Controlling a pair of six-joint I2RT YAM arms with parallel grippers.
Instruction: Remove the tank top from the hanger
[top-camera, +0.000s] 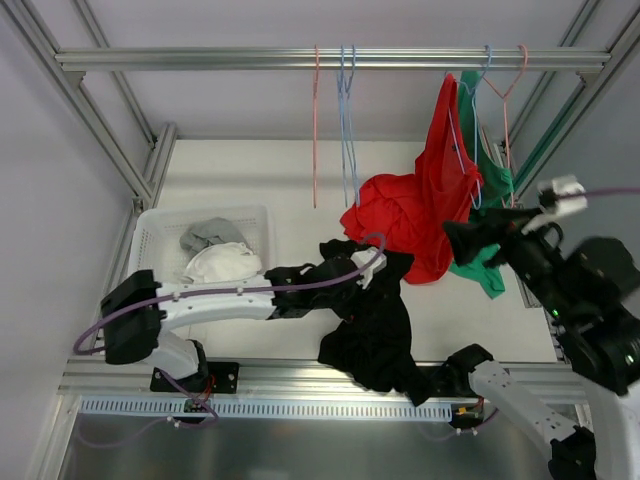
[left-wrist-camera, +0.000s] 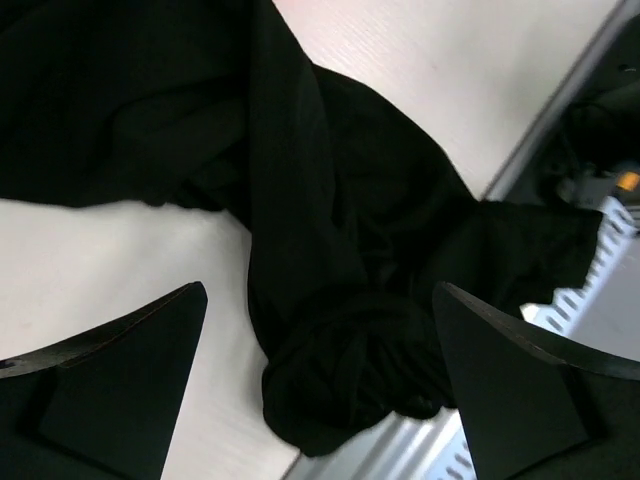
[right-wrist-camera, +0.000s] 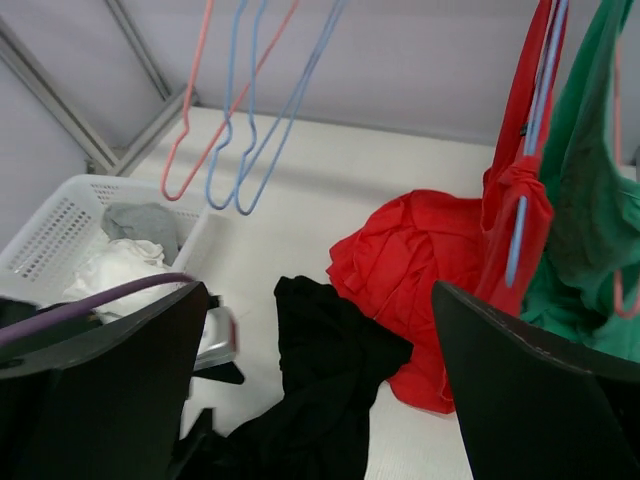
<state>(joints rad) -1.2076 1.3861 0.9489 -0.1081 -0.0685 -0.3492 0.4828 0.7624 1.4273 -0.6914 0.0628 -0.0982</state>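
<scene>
Pincers wide: left pincer (left-wrist-camera: 320, 290) over black garment (left-wrist-camera: 300, 150), right pincer (right-wrist-camera: 320, 290) near red tank top (right-wrist-camera: 430, 250) on blue hanger (right-wrist-camera: 517, 235).

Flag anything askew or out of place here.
The red tank top is caught on the blue hanger, its bulk slumped on the table. A black garment spills over the near edge.
</scene>
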